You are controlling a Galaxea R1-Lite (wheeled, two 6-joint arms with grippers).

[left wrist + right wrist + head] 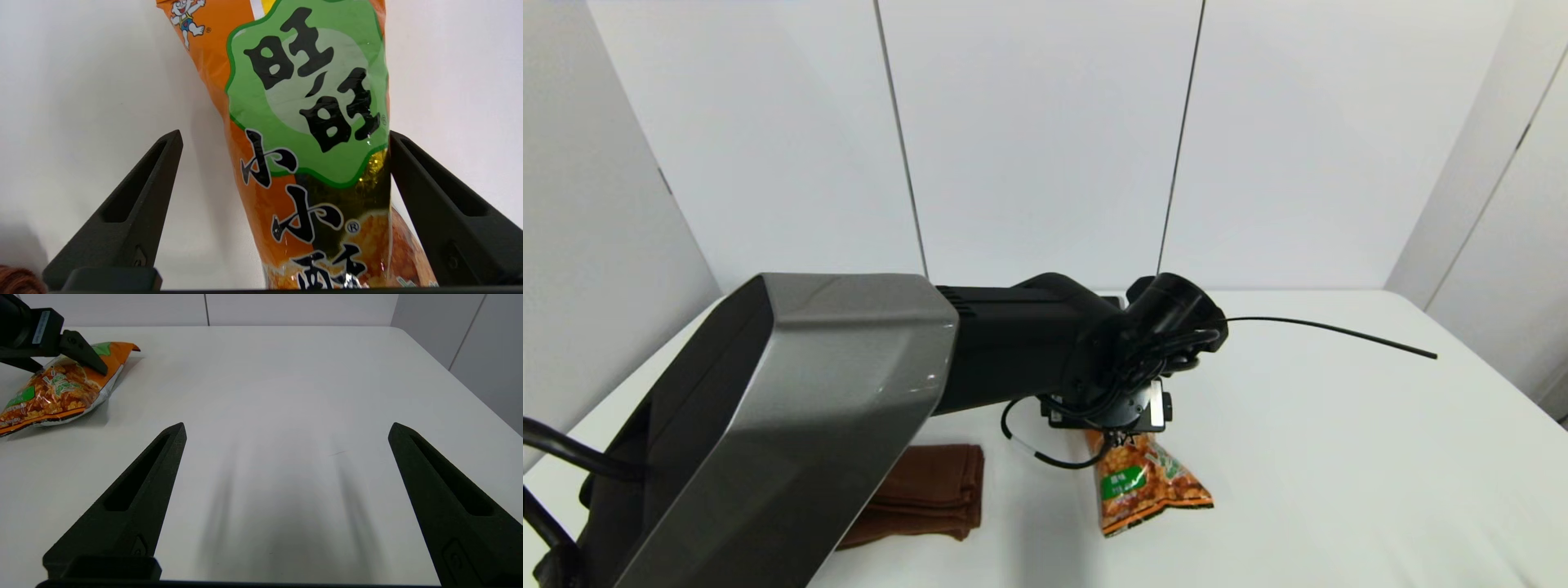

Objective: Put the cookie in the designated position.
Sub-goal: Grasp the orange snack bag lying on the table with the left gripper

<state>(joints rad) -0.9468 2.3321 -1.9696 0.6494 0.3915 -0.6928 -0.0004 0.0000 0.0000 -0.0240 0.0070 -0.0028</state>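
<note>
Left gripper (286,136) sits spread wide around the long orange plastic snack bag (1145,480) on the white table (1339,457), one finger maybe touching. Right gripper (286,428) hovers open nearby.

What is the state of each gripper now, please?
Left gripper: open, fingers either side of the cookie, not gripping it.
Right gripper: open, holds nothing, over bare table.

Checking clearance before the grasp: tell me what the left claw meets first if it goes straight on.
The cookie: it already lies between the open left claw fingers, white table beneath it.
</note>
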